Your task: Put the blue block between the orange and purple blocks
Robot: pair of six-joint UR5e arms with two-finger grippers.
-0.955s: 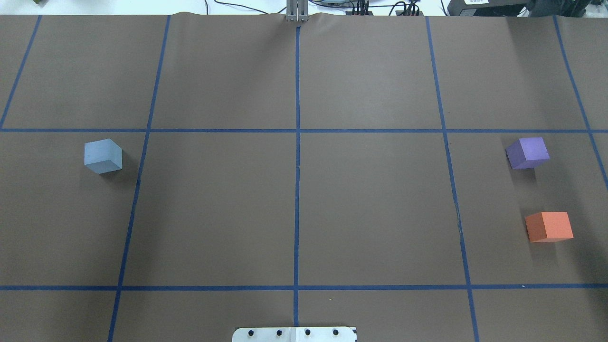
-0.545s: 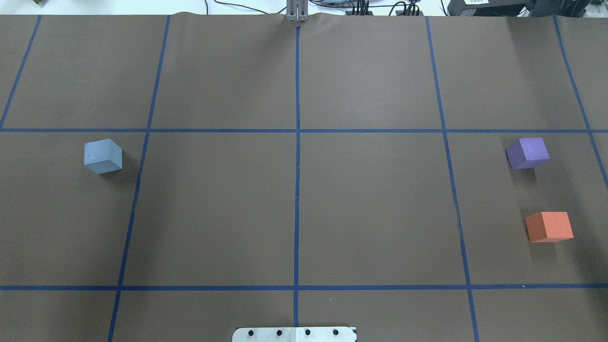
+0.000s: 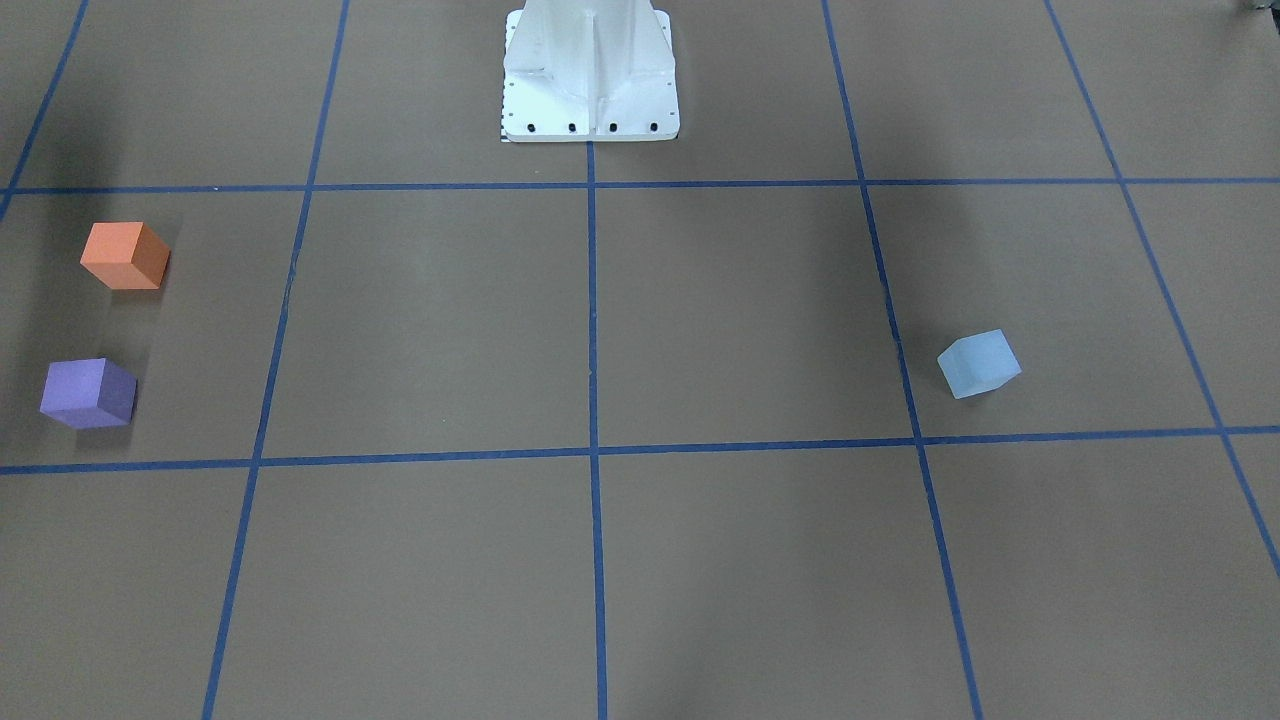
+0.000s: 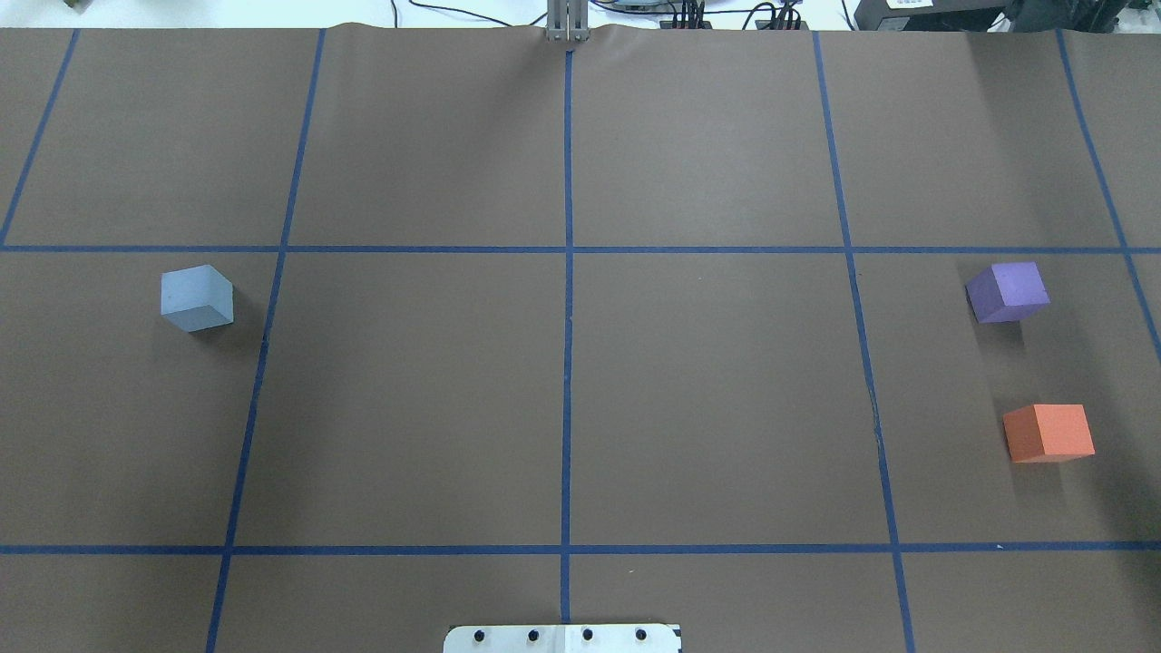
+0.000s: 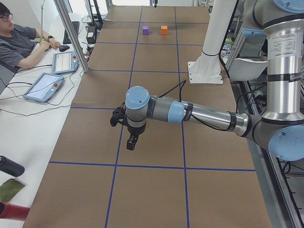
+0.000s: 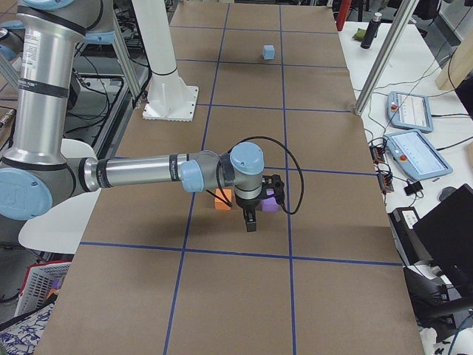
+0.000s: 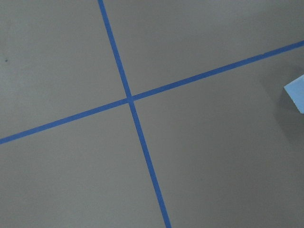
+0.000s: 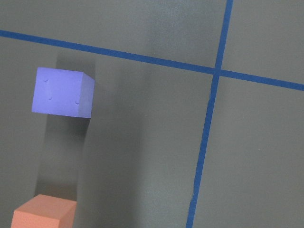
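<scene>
I have the blue block [image 4: 197, 297] on the bench [image 4: 707, 390] over on the robot's left side, turned at an angle to the blue tape lines [image 4: 568, 363] and sitting by itself. It is well apart from the other two. The purple block [image 4: 1008, 292] and the orange block [image 4: 1048, 433] are both on the robot's right side, the orange one nearer the robot's base [image 3: 590, 80] and the purple one farther out, with bare bench between them.

From the camera at the left end, the left end effector [image 5: 131, 145] points down over the bench close to a tape line. Its wrist camera catches only a corner of the blue block at the edge of its picture. From the right end, the right end effector [image 6: 251, 224] points down just in front of the orange and purple blocks, and its wrist camera has both of them in its picture.

I cannot tell whether either end effector is open or closed, since each shows only in a side view.
</scene>
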